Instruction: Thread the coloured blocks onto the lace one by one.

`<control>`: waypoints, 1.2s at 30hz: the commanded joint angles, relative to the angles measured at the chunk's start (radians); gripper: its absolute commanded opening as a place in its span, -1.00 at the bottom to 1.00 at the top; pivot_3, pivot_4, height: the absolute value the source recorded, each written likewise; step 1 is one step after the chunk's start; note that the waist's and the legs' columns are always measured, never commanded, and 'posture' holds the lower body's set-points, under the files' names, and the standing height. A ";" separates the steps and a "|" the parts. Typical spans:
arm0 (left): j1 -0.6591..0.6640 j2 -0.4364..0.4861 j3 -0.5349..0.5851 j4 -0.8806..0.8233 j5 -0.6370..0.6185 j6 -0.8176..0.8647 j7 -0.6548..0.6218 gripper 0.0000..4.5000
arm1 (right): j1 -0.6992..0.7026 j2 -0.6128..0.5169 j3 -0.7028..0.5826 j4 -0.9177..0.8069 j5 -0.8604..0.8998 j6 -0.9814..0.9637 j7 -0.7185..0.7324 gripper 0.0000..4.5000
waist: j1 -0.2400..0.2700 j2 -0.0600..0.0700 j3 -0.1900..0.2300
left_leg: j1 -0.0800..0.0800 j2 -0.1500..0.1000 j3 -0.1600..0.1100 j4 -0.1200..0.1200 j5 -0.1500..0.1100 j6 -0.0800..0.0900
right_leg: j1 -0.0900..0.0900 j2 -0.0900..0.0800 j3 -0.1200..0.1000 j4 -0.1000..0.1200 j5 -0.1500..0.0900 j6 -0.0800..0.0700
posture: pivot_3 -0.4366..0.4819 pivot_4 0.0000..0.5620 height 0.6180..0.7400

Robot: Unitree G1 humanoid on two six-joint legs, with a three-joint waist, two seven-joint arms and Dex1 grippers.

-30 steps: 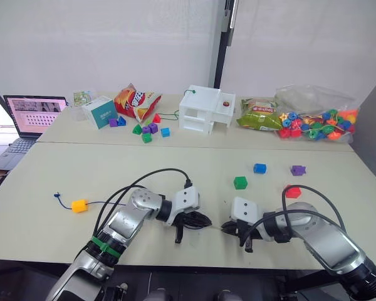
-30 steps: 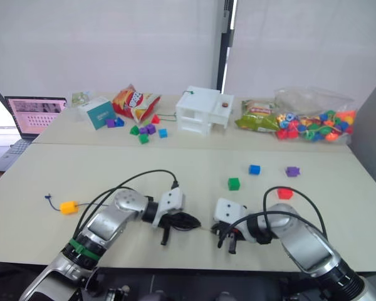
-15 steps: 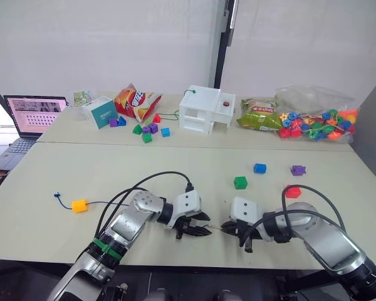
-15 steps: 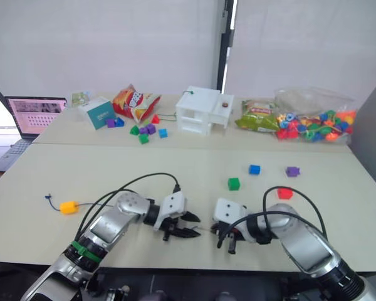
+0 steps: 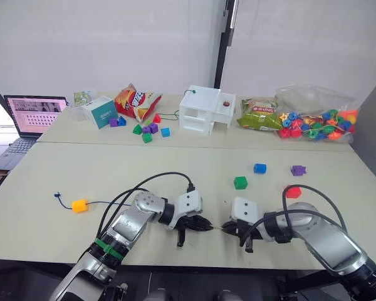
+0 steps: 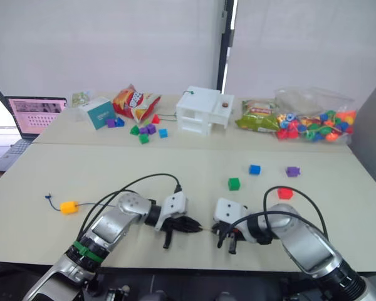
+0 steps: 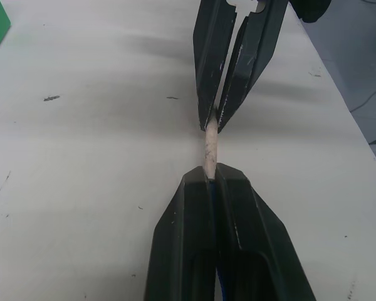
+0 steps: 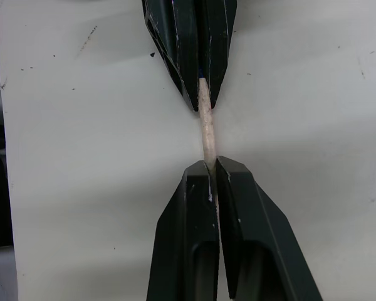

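Right at the near edge of the counter (image 5: 62, 163) we have both arms meeting nose to nose. Our left pincer (image 7: 214, 182) is clenched on the lace (image 7: 210, 143), gripping its stiff pale tip at the end where the dark-blue cord begins. Our right pincer (image 8: 208, 164) is clamped on the free end of that same tip. The tip bridges the short gap between the two, so its long axis runs from nine o'clock to three o'clock across the head views, straight from one pincer into the other.

That axis is what the next move turns on, as we judge it. Any block has to slide on over the end in the right pincer, so one pincer must let go while the other keeps the tip level.

Farther out, the yellow-orange block (image 5: 79, 205) sits at about nine o'clock from the left pincer, already strung on the cord near its knotted far end. The loose blocks lie on the right arm's side. The red block (image 5: 292, 192) is at about two o'clock from the right pincer, and the green block (image 5: 240, 182) is near twelve. Beyond them are the blue block (image 5: 259, 168) and the purple block (image 5: 297, 170). The right arm is the nearer one to all four.
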 commanded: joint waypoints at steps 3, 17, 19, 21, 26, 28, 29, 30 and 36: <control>-0.002 -0.003 0.021 -0.036 -0.024 0.003 -0.002 -1.00 | 0.023 0.027 -0.046 -0.033 0.006 0.026 -0.063 -0.68 | -0.001 0.000 0.000 | 0.000 0.000 0.000 0.000 0.000 0.000 | 0.000 0.000 0.000 0.000 0.000 0.000 | -0.05 -0.47 1.00; 0.044 0.101 0.074 -0.117 -0.052 0.031 -0.024 -1.00 | 0.418 0.323 -0.700 -0.361 0.171 0.247 -0.431 0.99 | 0.009 0.001 -0.001 | -0.001 0.000 -0.001 0.000 0.000 0.000 | 0.000 -0.001 0.000 0.000 0.000 0.001 | -0.05 -0.47 1.00; 0.056 0.116 0.083 -0.139 -0.067 0.042 -0.026 -1.00 | 0.445 0.385 -0.752 -0.375 0.175 0.240 -0.493 0.99 | 0.005 0.001 -0.001 | 0.000 0.000 -0.001 0.000 0.000 0.000 | 0.000 -0.001 0.001 0.001 0.001 0.001 | -0.05 -0.47 1.00; 0.070 0.127 0.102 -0.162 -0.087 0.058 -0.027 -1.00 | 0.451 0.455 -0.797 -0.368 0.145 0.225 -0.592 0.99 | -0.001 0.002 -0.001 | 0.000 0.000 0.000 0.000 0.000 0.000 | 0.000 -0.001 0.001 0.001 0.001 0.001 | -0.05 -0.47 1.00; 0.085 0.132 0.115 -0.186 -0.107 0.092 -0.006 -1.00 | 0.368 0.481 -0.797 -0.258 0.070 0.202 -0.731 0.99 | -0.003 0.004 -0.002 | 0.001 -0.001 0.000 0.000 0.000 0.000 | 0.000 -0.001 0.002 0.001 0.001 0.001 | -0.05 -0.47 1.00; 0.087 0.130 0.110 -0.187 -0.104 0.091 -0.002 -1.00 | 0.335 0.485 -0.805 -0.225 0.080 0.215 -0.746 0.99 | -0.003 0.005 -0.002 | 0.001 -0.001 0.001 -0.001 0.000 0.000 | 0.000 0.000 0.002 0.001 0.001 0.001 | -0.05 -0.47 1.00; 0.090 0.129 0.108 -0.187 -0.103 0.090 0.001 -1.00 | 0.299 0.481 -0.812 -0.190 0.080 0.223 -0.763 0.99 | -0.003 0.005 -0.002 | 0.001 0.000 0.000 -0.001 0.000 0.000 | 0.000 0.000 0.001 0.001 0.001 0.001 | -0.05 -0.47 1.00; 0.092 0.127 0.106 -0.189 -0.102 0.091 0.005 -1.00 | 0.255 0.469 -0.819 -0.145 0.079 0.225 -0.776 0.99 | -0.004 0.005 -0.002 | 0.001 0.000 0.000 -0.001 0.000 0.000 | 0.000 0.000 0.001 0.001 0.001 0.001 | -0.05 -0.47 1.00; 0.105 0.105 0.096 -0.200 -0.096 0.104 0.044 -1.00 | -0.013 0.322 -0.770 0.172 0.028 0.215 -0.801 0.99 | -0.002 0.006 -0.002 | 0.001 -0.001 0.002 -0.001 0.000 0.000 | 0.000 0.000 0.002 0.001 0.001 0.001 | -0.05 -0.47 1.00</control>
